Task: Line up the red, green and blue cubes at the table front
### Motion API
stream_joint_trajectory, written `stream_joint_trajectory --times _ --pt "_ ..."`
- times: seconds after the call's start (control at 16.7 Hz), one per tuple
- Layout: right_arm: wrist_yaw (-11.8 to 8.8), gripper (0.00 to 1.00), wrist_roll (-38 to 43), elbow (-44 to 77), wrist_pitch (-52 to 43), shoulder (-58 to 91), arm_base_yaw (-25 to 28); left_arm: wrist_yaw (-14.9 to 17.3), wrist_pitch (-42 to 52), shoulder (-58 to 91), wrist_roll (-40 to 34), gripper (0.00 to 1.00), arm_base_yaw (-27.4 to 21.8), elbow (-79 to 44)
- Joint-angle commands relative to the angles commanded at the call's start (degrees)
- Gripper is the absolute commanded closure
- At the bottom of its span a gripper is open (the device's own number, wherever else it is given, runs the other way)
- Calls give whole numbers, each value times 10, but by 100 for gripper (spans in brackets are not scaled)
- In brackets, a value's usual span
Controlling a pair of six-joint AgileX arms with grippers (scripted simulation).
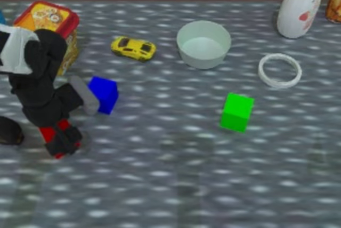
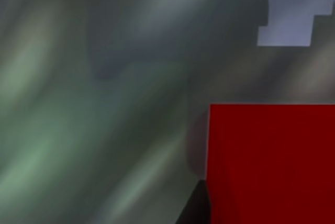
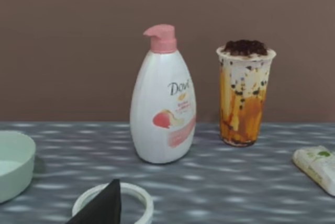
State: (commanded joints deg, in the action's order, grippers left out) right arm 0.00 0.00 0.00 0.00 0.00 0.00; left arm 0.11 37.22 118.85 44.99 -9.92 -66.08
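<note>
Red cube (image 2: 269, 164) in left claw (image 1: 63, 138); bowl (image 1: 204, 44) holds nothing.

Table (image 1: 176, 185): grey, cloth-like, mottled w/ whitish flecks, matt; red cube (image 2: 272, 164) in left gripper (image 1: 63, 136): plain, matt, smooth faces; blue cube (image 1: 104, 94) just beside that gripper and green cube (image 1: 236, 112) well apart from it: same flat matt finish; bowl (image 1: 203, 43): pale, smooth, plastic-looking; bottle (image 3: 163, 103): white, glossy plastic, pink pump; yellow toy car (image 1: 134, 48): shiny; ring (image 1: 279, 70): white, smooth.
</note>
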Motion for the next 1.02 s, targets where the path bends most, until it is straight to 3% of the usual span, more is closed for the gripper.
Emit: stream_joint_trajectory --times 0.3,0.66,1.02 --pt "0 0 0 0 0 0 0 6 37 -28 -5 100 2 -17" --pt "0 0 0 0 0 0 0 6 156 -89 -7 100 10 -72" --pt "0 0 0 0 0 0 0 6 160 -92 -5 100 -1 -72"
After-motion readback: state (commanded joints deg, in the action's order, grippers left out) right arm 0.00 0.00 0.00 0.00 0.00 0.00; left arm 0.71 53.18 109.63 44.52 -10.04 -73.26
